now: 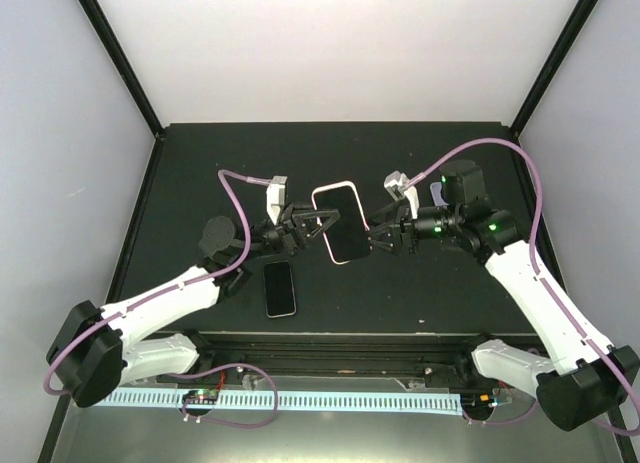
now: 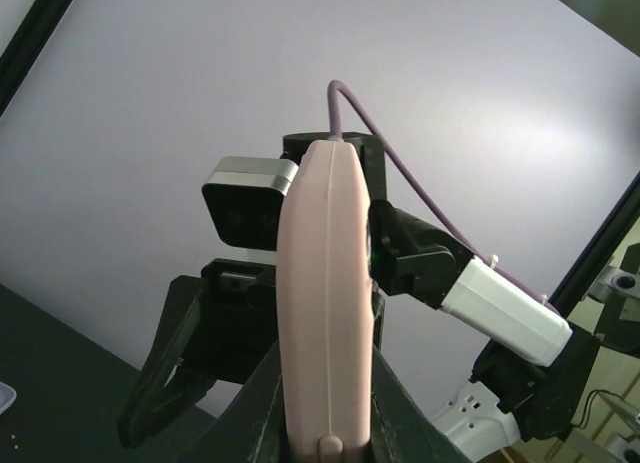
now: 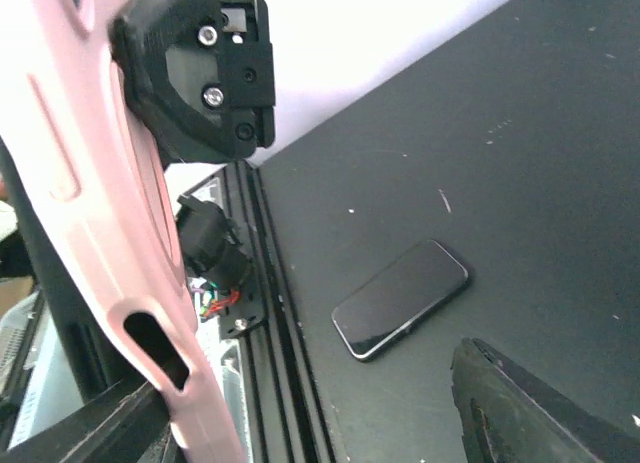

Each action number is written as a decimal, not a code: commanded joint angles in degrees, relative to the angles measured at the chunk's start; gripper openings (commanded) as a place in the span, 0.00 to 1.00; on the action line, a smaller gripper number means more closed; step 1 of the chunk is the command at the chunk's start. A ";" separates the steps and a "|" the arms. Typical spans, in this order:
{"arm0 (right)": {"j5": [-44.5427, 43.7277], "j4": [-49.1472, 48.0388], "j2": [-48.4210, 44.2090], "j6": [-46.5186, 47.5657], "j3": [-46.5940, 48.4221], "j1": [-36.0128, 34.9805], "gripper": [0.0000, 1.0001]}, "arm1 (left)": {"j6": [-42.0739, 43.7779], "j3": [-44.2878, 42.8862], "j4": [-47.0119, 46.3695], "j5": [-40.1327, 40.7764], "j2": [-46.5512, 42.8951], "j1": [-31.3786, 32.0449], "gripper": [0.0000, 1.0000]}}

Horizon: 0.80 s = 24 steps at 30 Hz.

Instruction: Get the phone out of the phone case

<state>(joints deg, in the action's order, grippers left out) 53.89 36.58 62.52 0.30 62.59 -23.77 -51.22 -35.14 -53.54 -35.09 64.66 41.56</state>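
Observation:
The pink phone case [image 1: 340,223] is held up above the middle of the table, a phone in it, its dark screen towards the top camera. My left gripper [image 1: 312,226] is shut on its left edge; in the left wrist view the fingers [image 2: 400,423] clamp the case [image 2: 325,283] from both sides. My right gripper [image 1: 378,235] is open at the case's right edge. In the right wrist view the case [image 3: 100,213] lies against one finger and the other finger [image 3: 530,403] stands far apart. The black phone [image 1: 279,288] lies flat on the table, screen up, also seen from the right wrist [image 3: 400,298].
The black table [image 1: 420,293] has a rail along its near edge [image 1: 340,338]. White enclosure walls stand close on the left, the right and at the back. The left arm's cable [image 1: 235,198] loops over the table's left part.

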 commanded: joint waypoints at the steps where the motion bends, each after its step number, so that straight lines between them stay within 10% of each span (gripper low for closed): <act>1: 7.04 -14.30 0.82 -3.85 3.58 0.87 0.71 | 1.78 0.75 5.02 -11.91 1.23 5.02 0.01; 5: 10.44 -13.32 -0.22 -3.75 3.85 0.83 0.66 | 7.33 -0.93 13.41 -10.47 1.19 4.94 0.02; 14: 12.59 -9.79 -2.76 -4.35 -0.60 0.83 0.12 | 10.17 -4.43 23.13 4.85 -1.43 3.62 0.09; 19: 6.33 -12.07 -4.92 -9.94 -6.65 1.27 0.01 | 19.26 -13.15 39.46 18.37 -4.16 3.09 0.53; 24: -5.55 -17.52 -6.87 -19.63 -13.35 1.97 0.01 | 24.37 -15.81 51.19 37.57 -9.22 3.84 0.68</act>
<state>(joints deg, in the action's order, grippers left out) 57.21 27.11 57.34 -10.48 52.34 -22.48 -33.41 -48.05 -15.11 -15.20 60.88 44.71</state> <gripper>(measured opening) 0.047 0.656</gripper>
